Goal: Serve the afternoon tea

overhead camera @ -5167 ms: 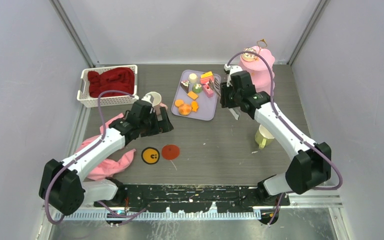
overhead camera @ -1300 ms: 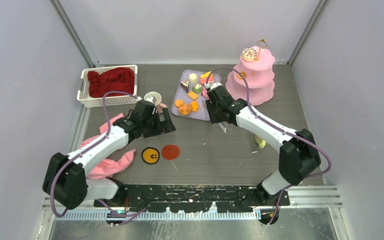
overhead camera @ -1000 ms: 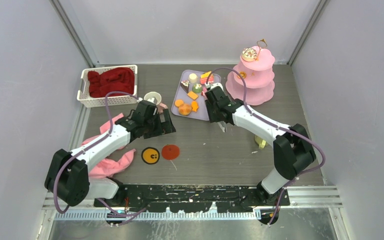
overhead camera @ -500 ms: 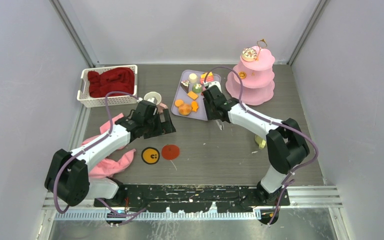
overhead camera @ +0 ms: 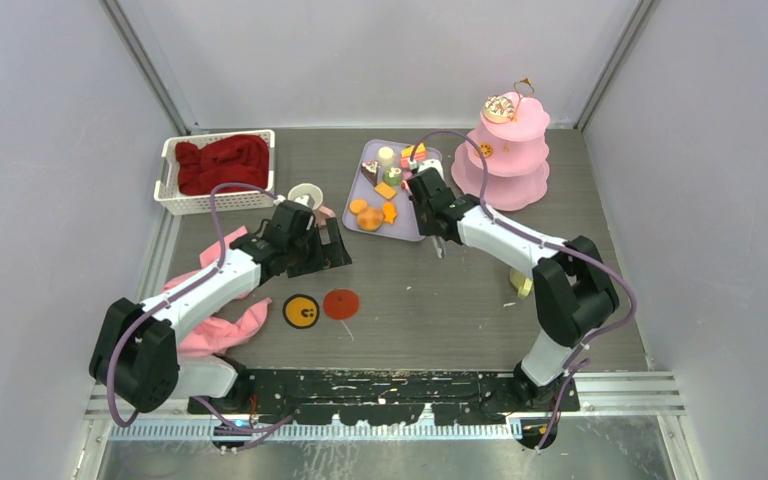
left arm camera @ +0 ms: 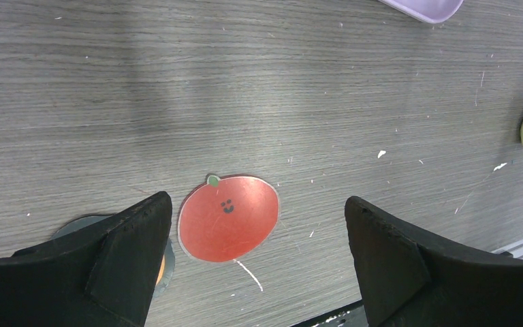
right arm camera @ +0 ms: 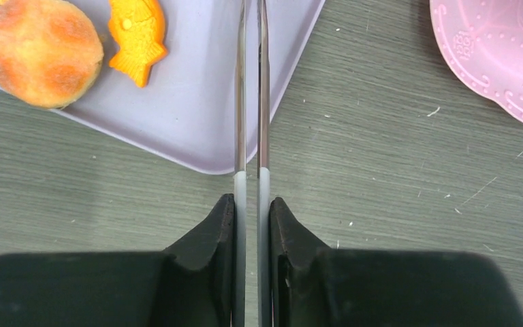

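Note:
A lilac tray (overhead camera: 410, 224) holds several small toy cakes, among them a round orange bun (right arm camera: 41, 51) and an orange fish-shaped cake (right arm camera: 136, 34). My right gripper (overhead camera: 420, 188) is shut on long metal tweezers (right arm camera: 240, 102), whose arms reach over the tray's near right corner (right arm camera: 191, 102); their tips are out of view. A pink tiered stand (overhead camera: 505, 150) with a donut on top stands at the back right. My left gripper (left arm camera: 259, 204) is open and empty above a red coaster (left arm camera: 228, 218). One cream mug (overhead camera: 305, 195) stands behind the left wrist. A second mug (overhead camera: 522, 285) is partly hidden by the right arm.
A white basket with red cloth (overhead camera: 218, 170) is at the back left. A pink cloth (overhead camera: 215, 325) lies under the left arm. A yellow and black coaster (overhead camera: 302, 311) lies beside the red one (overhead camera: 341, 303). The stand's bottom plate (right arm camera: 504, 54) is right of the tweezers.
My right arm has come down beside the tray's right edge, still holding the tweezers. The left arm has hardly moved.

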Robot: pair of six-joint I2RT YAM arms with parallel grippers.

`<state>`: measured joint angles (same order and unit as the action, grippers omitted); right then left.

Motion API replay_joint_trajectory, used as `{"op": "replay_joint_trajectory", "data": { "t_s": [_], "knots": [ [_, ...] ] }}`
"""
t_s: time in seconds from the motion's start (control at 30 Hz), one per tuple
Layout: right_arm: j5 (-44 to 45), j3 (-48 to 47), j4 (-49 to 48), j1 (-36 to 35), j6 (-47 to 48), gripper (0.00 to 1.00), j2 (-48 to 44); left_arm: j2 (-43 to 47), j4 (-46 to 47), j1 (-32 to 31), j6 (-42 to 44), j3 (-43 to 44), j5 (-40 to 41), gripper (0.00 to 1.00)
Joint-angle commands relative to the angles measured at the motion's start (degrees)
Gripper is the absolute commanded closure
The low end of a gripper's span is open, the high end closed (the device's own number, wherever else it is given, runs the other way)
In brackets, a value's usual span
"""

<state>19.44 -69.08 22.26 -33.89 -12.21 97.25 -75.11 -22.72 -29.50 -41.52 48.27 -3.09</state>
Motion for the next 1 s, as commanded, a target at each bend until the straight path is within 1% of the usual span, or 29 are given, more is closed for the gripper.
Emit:
{"op": "replay_joint_trajectory", "data": {
  "t_s": [0.0, 0.2, 0.33, 0.47, 0.57, 0.67, 0.73, 0.83, 0.9, 0.97],
  "knots": [
    [0.0, -0.1, -2.4, 0.1, 0.0, 0.94, -9.1, 0.6, 2.0, 0.2, 0.8, 1.7, -0.2, 0.03],
    [-1.7, -0.6, 1.7, 0.1, 0.6, 0.94, -13.7, 0.3, 2.3, 0.2, 0.8, 2.0, -0.5, 0.03],
    [-1.5, -0.7, 3.9, 0.1, 0.8, 0.94, -18.5, 0.7, 2.2, 0.2, 1.0, 1.7, -0.2, 0.03],
    [1.1, -3.4, 6.4, 1.4, 1.6, 0.94, -23.9, 1.2, 2.1, 0.3, 1.3, 1.7, 0.2, 0.03],
    [2.8, -7.6, 7.8, 3.9, 2.5, 0.95, -27.4, 1.0, 2.5, 0.3, 1.2, 1.8, -0.2, 0.03],
    [2.8, -12.8, 10.1, 7.4, 4.6, 0.95, -28.4, 0.7, 1.5, 0.3, 1.3, 2.7, -0.1, 0.03],
    [2.3, -15.3, 10.7, 11.2, 5.4, 0.95, -28.6, 1.2, 1.8, 0.3, 1.3, 2.4, 0.2, 0.03],
    [-1.7, -18.6, 12.3, 19.2, 4.6, 0.95, -28.4, 1.8, 2.7, 0.3, 1.0, 1.7, 0.1, 0.03],
    [-4.6, -22.6, 14.5, 25.0, 4.0, 0.95, -26.9, 1.8, 2.4, 0.3, 1.0, 1.6, -0.2, 0.03],
    [-5.7, -25.2, 15.6, 29.1, 3.9, 0.95, -25.3, 1.7, 2.4, 0.3, 0.9, 1.5, -0.4, 0.03]
  ]
}}
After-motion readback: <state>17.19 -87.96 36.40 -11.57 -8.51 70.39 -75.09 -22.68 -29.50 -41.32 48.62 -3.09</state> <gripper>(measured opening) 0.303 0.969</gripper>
